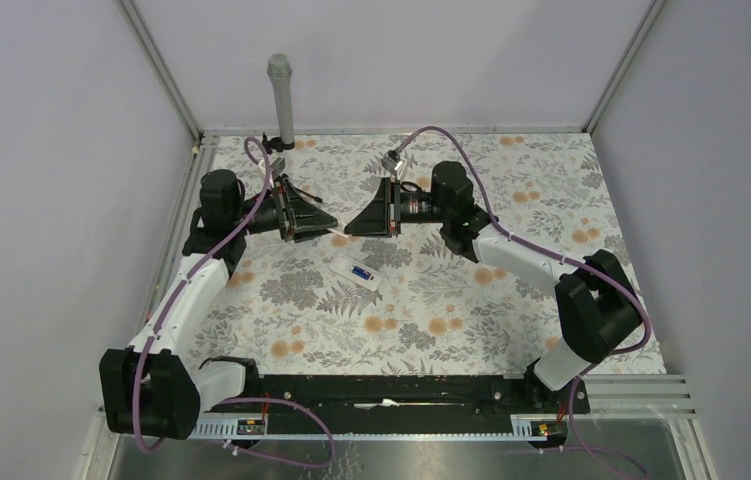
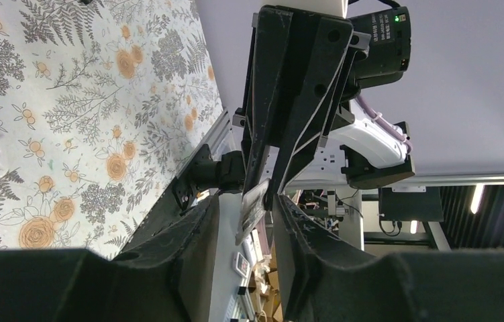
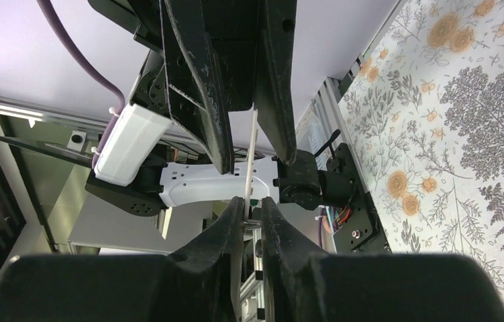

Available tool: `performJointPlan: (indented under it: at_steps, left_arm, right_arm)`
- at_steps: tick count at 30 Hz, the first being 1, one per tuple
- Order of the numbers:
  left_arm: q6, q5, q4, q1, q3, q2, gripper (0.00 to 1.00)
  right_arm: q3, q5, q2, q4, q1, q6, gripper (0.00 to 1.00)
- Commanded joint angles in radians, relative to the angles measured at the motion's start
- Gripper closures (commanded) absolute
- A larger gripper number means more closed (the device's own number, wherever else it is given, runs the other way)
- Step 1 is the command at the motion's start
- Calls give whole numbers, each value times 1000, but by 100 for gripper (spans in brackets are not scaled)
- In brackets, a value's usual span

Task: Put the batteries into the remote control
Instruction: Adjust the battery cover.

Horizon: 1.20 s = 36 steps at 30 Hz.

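Above the centre of the tabletop, the right gripper is pinching a thin white plate, seemingly the battery cover. The left gripper is bracketing the other end, jaws part-open with gaps showing. The remote control is lying just nearward of both, its axis running far-left to near-right, with the batteries sitting inside.

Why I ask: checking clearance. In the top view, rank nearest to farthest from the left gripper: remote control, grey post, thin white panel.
1. Thin white panel, between the left gripper's fingers.
2. Remote control, on the table toward the near edge.
3. Grey post, upright at the table's back edge.
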<state>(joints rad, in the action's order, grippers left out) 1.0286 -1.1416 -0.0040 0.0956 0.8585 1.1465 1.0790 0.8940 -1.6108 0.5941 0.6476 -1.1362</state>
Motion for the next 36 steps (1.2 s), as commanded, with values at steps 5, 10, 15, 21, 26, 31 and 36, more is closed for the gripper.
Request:
performJointPlan:
  at_steps: [5,10,15,21,26,31,36]
  left_arm:
    - [39,-58,36,-19,33,-9,84]
    - [39,-29,36,-19,27,-12,100]
    - [43,71,40,-17,8,-37,100]
    - [86,173,90,-17,-30,-54,100]
    - [124,191,142,-17,-60,-49,100]
    - [134,190,147,-17,-64,-40,100]
    - [146,189,151,-17,-73,-39,100]
  right_arm:
    - [-7,29,13,53,-3,-27,88]
    - [-23,-53,28,36,-2,-42,56]
    - [-49,-184,66,-29,10,-54,29]
    - [-48,-245,77,-68,18,-68,40]
    - [-45,-244,53,-32,26,-126,58]
    - [-42,-242,41,-29,28,-139,62]
    - [-34,-242,21,-20,34,-155,62]
